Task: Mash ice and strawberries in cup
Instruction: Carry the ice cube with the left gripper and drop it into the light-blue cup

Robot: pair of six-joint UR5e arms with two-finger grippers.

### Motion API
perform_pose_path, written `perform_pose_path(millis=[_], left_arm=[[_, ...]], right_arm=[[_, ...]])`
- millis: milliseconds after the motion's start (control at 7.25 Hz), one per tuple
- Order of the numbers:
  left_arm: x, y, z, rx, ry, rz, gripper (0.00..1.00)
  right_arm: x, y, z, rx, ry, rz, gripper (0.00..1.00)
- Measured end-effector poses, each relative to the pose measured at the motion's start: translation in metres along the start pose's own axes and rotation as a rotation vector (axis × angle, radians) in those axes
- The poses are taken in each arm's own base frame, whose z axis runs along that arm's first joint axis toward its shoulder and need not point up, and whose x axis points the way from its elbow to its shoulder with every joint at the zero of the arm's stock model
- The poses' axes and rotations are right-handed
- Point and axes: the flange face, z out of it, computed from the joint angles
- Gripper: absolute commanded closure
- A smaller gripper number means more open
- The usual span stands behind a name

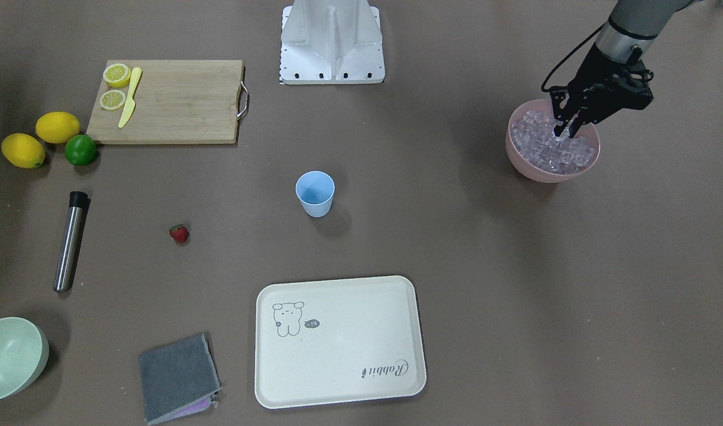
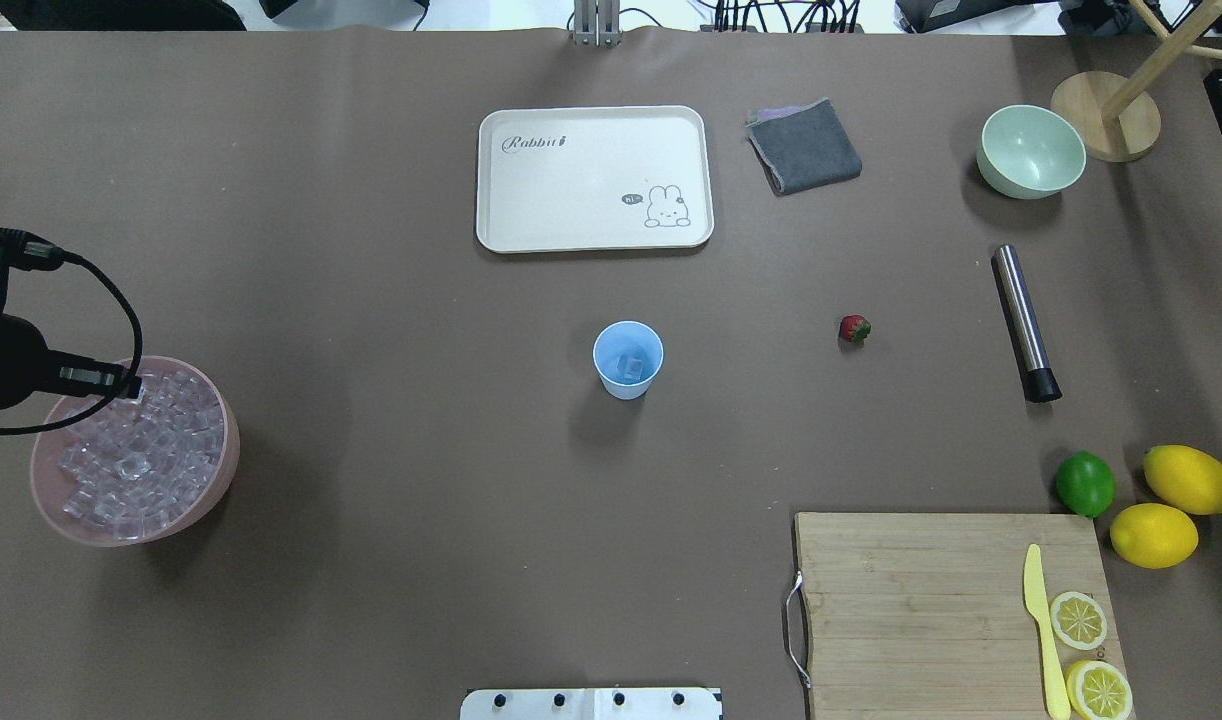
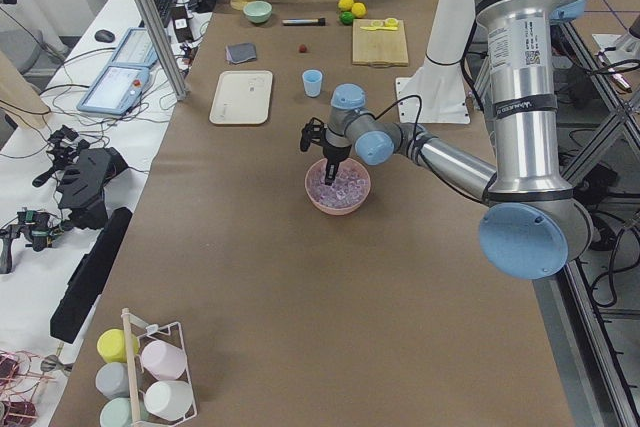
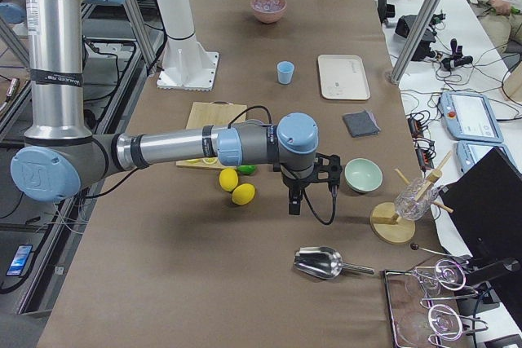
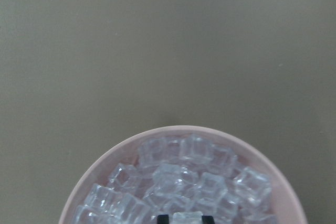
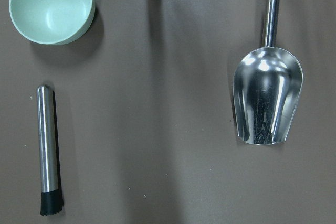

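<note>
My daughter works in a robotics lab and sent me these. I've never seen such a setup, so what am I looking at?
Two robot arms stand at a brown table, each ending in a two-finger gripper. Six cameras caught one moment: one faces the robot, one looks down from behind it, one sits at each table end, and one is on each wrist.

The left gripper is above a pink bowl of ice. Its wrist camera shows one piece between the fingertips. The right gripper hangs above the other end of the table; it is open.

Also on the table are a blue cup holding one piece of ice, a strawberry, a steel rod, a tray, a cutting board, lemons, a lime, a cloth, a green bowl and a scoop.
</note>
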Motion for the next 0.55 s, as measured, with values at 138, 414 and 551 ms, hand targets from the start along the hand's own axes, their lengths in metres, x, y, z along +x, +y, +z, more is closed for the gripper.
perform_pose_path(millis=[138,414,551], left_arm=[[0.028,-0.021,-0.011,0.043,0.052,0.016,1.00],[0.101,-0.075,-0.018,0.109,0.145,0.015,1.00],[0.143,-0.094,-0.016,0.118,0.193,-0.010,1.00]], right_arm=[[0.000,0.000,0.000,0.000,-0.001,0.000,0.00],[0.000,0.000,0.000,0.000,-0.001,0.000,0.00],[0.001,0.000,0.001,-0.001,0.000,0.001,0.00]])
